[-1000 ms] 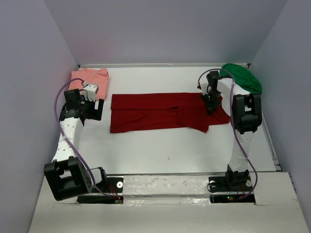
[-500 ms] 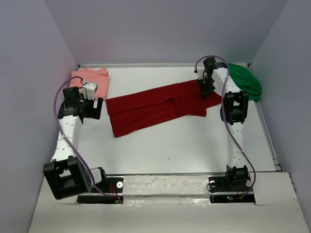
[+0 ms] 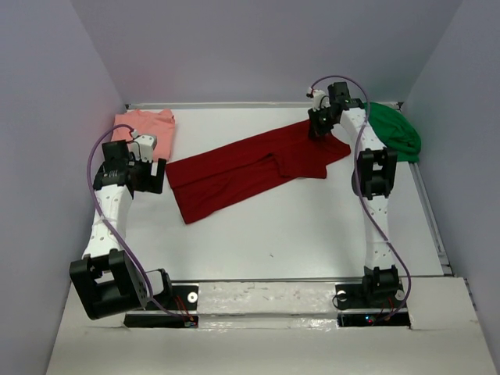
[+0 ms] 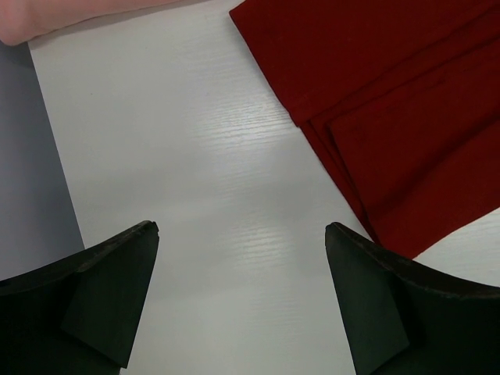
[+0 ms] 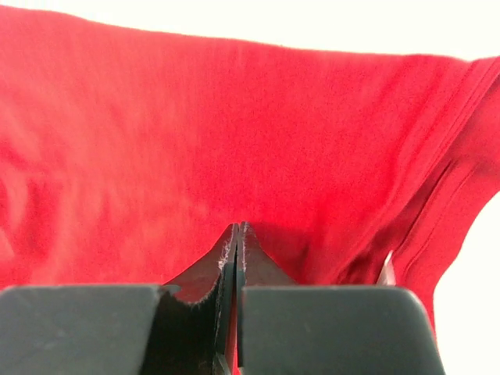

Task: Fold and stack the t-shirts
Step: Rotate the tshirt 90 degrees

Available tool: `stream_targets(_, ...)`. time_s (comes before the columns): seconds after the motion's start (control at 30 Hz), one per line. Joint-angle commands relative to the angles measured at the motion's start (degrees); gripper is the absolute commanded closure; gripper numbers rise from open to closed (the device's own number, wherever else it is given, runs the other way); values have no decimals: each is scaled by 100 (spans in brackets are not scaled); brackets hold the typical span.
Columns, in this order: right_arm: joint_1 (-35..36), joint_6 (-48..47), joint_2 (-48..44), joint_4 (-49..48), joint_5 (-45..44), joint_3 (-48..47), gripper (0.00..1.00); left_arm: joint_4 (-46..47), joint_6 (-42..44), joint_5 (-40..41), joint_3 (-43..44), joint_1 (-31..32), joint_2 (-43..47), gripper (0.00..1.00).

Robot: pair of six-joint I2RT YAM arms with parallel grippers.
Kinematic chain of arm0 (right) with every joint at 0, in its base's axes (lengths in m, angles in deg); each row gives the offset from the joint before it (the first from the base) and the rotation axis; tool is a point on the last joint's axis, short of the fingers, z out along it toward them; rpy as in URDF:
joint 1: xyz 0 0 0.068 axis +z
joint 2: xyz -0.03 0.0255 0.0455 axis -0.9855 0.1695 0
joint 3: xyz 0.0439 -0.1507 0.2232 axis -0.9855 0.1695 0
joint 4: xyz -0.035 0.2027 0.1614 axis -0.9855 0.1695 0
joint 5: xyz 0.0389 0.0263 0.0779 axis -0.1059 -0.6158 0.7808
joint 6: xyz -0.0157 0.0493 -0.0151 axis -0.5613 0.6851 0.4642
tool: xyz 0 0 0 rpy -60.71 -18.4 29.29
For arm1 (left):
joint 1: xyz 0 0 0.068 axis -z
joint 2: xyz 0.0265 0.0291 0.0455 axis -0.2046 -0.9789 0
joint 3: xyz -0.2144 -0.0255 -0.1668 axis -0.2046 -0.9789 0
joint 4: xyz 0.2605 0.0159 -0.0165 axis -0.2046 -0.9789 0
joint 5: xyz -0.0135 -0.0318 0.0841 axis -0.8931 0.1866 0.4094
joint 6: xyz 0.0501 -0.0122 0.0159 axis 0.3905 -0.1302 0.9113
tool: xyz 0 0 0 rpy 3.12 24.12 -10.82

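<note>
The dark red t-shirt lies folded lengthwise in a slanted strip across the table, its right end raised toward the back. My right gripper is shut on that far right end; in the right wrist view the red cloth fills the frame and the jaws pinch it. My left gripper is open and empty just left of the strip's left end. The salmon-pink t-shirt lies folded at the back left. The bright green t-shirt lies bunched at the back right.
Purple-grey walls enclose the white table on three sides. A white ledge carries both arm bases at the near edge. The pink shirt's edge shows at the top left of the left wrist view.
My right gripper has dragged the red shirt's right end back and leftward, turning the strip from level to slanted. The left arm has barely moved.
</note>
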Motion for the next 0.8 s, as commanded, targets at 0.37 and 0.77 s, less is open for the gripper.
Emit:
stream_targets(0.37, -11, -254, -2333, -1189, -810, 1564, 100, -30, 363, -1475, 883, 218, -691, 1)
stream_targets(0.77, -11, -342, -4628, -1032, -1981, 3606, 100, 216, 855, -2416, 1270, 447, -1852, 100)
